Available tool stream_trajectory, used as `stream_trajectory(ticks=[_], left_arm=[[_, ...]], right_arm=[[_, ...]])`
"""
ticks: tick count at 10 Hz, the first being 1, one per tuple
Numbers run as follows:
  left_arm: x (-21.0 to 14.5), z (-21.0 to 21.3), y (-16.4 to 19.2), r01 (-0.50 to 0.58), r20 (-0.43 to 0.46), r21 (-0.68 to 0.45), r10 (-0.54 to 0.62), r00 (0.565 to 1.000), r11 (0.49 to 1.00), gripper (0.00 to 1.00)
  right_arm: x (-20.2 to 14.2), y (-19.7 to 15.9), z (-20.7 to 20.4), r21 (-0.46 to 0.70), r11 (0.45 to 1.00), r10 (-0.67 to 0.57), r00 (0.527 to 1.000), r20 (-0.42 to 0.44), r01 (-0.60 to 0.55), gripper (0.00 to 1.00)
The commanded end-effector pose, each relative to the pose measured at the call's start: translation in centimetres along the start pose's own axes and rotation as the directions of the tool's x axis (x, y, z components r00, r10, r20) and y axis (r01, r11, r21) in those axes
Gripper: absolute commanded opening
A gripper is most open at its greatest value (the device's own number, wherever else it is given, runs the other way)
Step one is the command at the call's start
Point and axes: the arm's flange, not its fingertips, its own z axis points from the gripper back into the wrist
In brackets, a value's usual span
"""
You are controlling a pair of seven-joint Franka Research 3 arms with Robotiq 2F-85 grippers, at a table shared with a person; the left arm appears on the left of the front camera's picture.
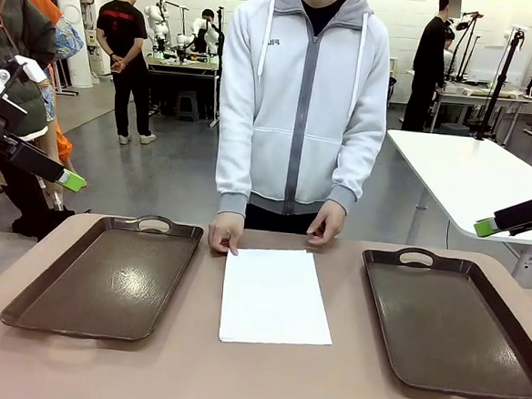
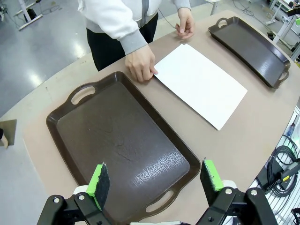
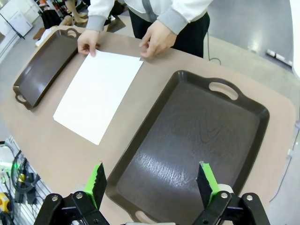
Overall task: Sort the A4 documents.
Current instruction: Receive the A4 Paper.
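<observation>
Flanking the A4 documents (image 1: 276, 296), left tray (image 1: 105, 280), right tray (image 1: 448, 331); person's hands (image 1: 225, 231) touching.

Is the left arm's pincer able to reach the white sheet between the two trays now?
Probably yes: the left pincer hangs open over the left tray, nothing between it and the sheet. The person's hands rest at its far corners, though.

Your bench (image 1: 262, 382) holds a left tray (image 1: 105, 280) near its left edge, a right tray (image 1: 448, 331) near its right edge, and A4 documents (image 1: 273, 296) flat between them.
</observation>
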Motion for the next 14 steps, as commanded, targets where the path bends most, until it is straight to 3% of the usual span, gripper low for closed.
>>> stream_trajectory(ticks=[1,14], left_arm=[[-0.01,0.06,0.07,-0.001,0.004,0.000,0.001,1.000,1.000,1.00],[-0.01,0.06,0.07,-0.001,0.004,0.000,0.001,1.000,1.000,1.00]], right_arm=[[-0.04,-0.09,-0.05,0.017,1.000,-0.002,1.000,0.006,0.002,1.00],[-0.04,-0.09,-0.05,0.017,1.000,-0.002,1.000,0.006,0.002,1.00]])
